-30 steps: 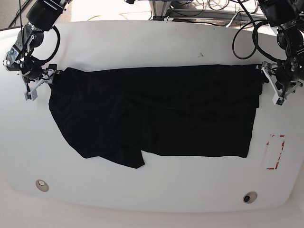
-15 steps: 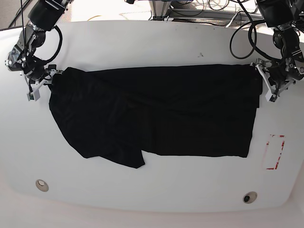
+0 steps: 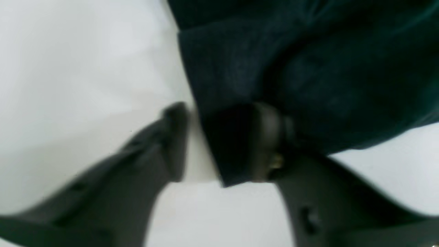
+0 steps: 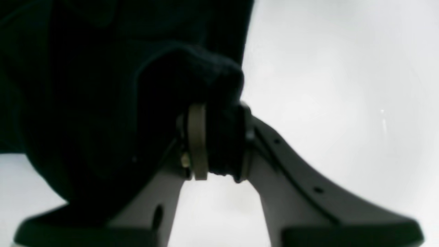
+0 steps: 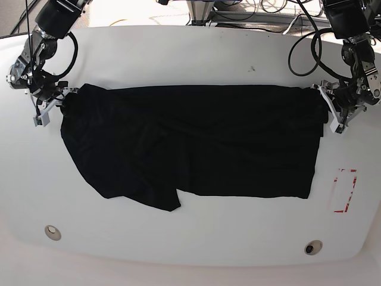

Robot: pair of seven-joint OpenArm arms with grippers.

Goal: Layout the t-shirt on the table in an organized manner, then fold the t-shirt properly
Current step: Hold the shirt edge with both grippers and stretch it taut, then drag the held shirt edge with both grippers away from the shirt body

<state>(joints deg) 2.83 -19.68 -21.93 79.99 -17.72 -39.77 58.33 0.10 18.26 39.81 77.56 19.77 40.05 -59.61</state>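
a: where do you have the t-shirt [image 5: 196, 140] right now?

b: you have it spread dark and wide across the far half of the table [image 5: 190, 53], long edge running side to side, one lower flap sagging toward the near rim on the base view's left. the red tape mark [image 5: 344, 190] sits just off its right end, untouched.

a: and your two grippers?

b: your right gripper [image 4: 219, 144] is still closing on a bunched corner of the shirt; the wrist view shows cloth between both pads, not yet pinched tight. your left gripper [image 3: 219, 144] is another matter. one finger [image 3: 264, 144] is tucked against the cloth edge, the other stands apart with bare table showing between, so the jaws are parted and nothing is pinched yet.

a: why hold it at the two ends?

b: my guess is you want both far corners so you can pull the edge taut and flatten the wrinkles before folding. until both close, a pull wouldn't do that.

a: any containers to mind?

b: none in view. only two small round holes [image 5: 52, 231] near the front rim.
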